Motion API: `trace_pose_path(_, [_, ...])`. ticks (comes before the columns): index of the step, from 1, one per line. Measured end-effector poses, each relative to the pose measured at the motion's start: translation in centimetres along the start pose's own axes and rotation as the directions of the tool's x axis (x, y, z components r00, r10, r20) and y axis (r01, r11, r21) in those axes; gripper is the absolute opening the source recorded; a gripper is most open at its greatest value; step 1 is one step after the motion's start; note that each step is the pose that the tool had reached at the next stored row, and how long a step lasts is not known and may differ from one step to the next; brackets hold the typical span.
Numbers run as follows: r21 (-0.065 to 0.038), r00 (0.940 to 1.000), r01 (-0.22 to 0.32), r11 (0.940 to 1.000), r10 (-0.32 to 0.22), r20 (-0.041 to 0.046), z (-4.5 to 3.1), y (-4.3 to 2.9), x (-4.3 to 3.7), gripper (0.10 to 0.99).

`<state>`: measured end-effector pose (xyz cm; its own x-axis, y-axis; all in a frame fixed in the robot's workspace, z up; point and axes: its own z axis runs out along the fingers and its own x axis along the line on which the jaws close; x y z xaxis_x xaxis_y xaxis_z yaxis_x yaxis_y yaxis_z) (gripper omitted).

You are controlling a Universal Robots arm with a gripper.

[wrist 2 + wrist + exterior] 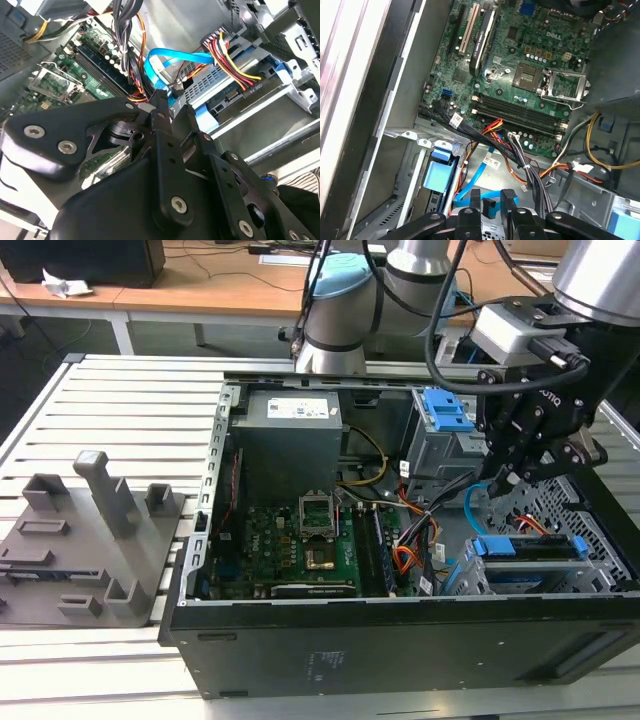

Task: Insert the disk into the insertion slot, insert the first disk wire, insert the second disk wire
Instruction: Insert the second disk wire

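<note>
The disk (530, 548), a drive in a bright blue carrier (220, 97), lies inside the insertion slot (590, 525), the low perforated grey cage. The first disk wire (227, 55), a red, yellow and black bundle, ends in a dark plug (251, 88) seated on the disk's rear edge. The second disk wire (167, 56) is a flat light blue cable (476, 175) that loops up to my gripper (497, 483). Its small dark plug (490, 206) sits between my fingertips (475, 200), just off the disk's rear edge. In both wrist views my gripper (176, 107) is open around that plug.
The open black computer case (400, 640) holds the motherboard (290, 540) and power supply (290, 440). A taller grey cage with a blue clip (445, 410) stands behind my gripper. Black and orange cables (410, 540) cross the case floor. A grey fixture block (90, 530) sits outside, toward the exterior view's left.
</note>
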<state>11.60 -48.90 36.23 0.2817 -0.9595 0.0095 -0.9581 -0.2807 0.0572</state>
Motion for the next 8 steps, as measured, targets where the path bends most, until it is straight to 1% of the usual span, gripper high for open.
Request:
trace_pose_path(2, [0.0, 1.0, 0.002, 1.0, -0.002, -0.0003, 0.65, -0.08, -0.16, 0.302])
trace_pose_path(5, [0.0, 1.0, 0.002, 1.0, -0.002, -0.0008, 0.67, -0.08, -0.16, 0.302])
trace_pose_path(6, [0.0, 1.0, 0.002, 1.0, -0.002, -0.0008, 0.67, -0.08, -0.16, 0.286])
trace_pose_path(8, [0.0, 1.0, 0.002, 1.0, -0.002, -0.0007, 0.67, -0.08, -0.16, 0.165])
